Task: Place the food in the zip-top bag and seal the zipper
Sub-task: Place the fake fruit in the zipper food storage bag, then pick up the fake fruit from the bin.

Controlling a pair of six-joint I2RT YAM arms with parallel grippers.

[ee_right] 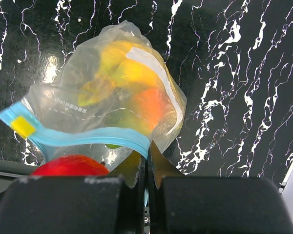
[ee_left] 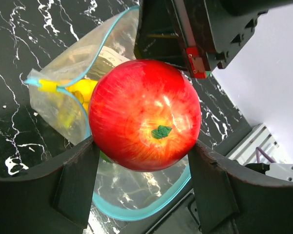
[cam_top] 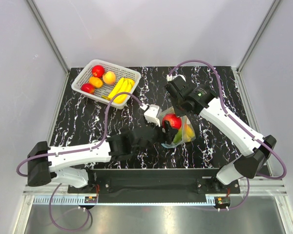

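— On the far left of the table (cam_top: 88, 122), what is sitting there?
— A white basket (cam_top: 79, 84) is holding bananas (cam_top: 121, 89) and round fruits (cam_top: 109, 77).
— And toward the middle?
— The left gripper (ee_left: 142, 146) is clamping a red apple (ee_left: 145, 114) between its fingers, holding it at the open mouth of the zip-top bag (ee_right: 122, 83). The bag is resting on the black marbled surface, with yellow and orange food (ee_right: 132, 73) showing inside.
— Further right?
— The right gripper (ee_right: 147, 163) is pinching the bag's mouth edge, jaws together on the blue zipper (ee_right: 88, 139).
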